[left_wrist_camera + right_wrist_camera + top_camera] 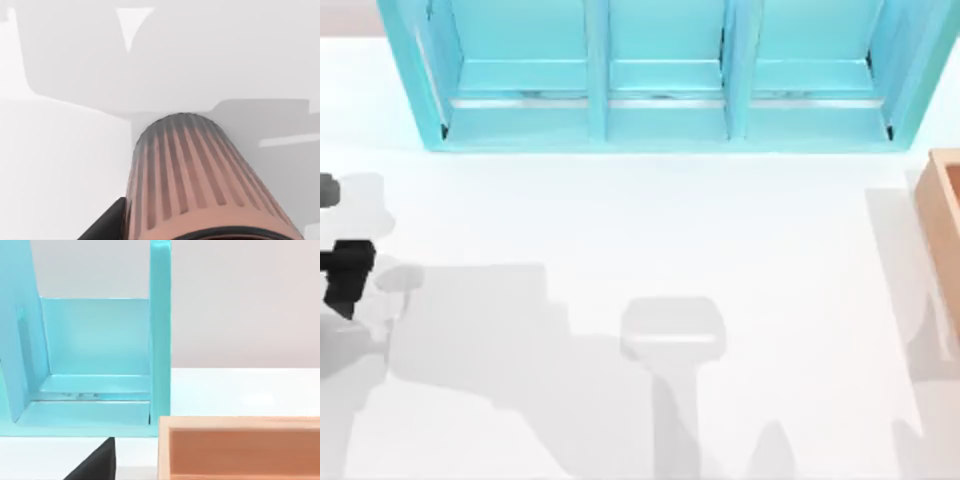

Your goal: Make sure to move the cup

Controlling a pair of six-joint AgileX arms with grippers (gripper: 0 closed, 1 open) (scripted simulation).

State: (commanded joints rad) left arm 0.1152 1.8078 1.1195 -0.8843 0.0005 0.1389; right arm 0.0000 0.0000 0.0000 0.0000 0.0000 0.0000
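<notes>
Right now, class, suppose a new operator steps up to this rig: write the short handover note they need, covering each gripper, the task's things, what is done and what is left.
Left gripper: at the table's left edge in the top view. Its wrist view shows a ribbed, salmon-coloured cup right at the camera, a dark finger beside it; it looks held, but the grip itself is not visible.
Right gripper: a dark finger tip shows in its wrist view, facing the blue shelf and a wooden box at the table's right edge.
Done: cup apparently picked up.
Left: carry it over and set it down; the target spot is not evident.
</notes>
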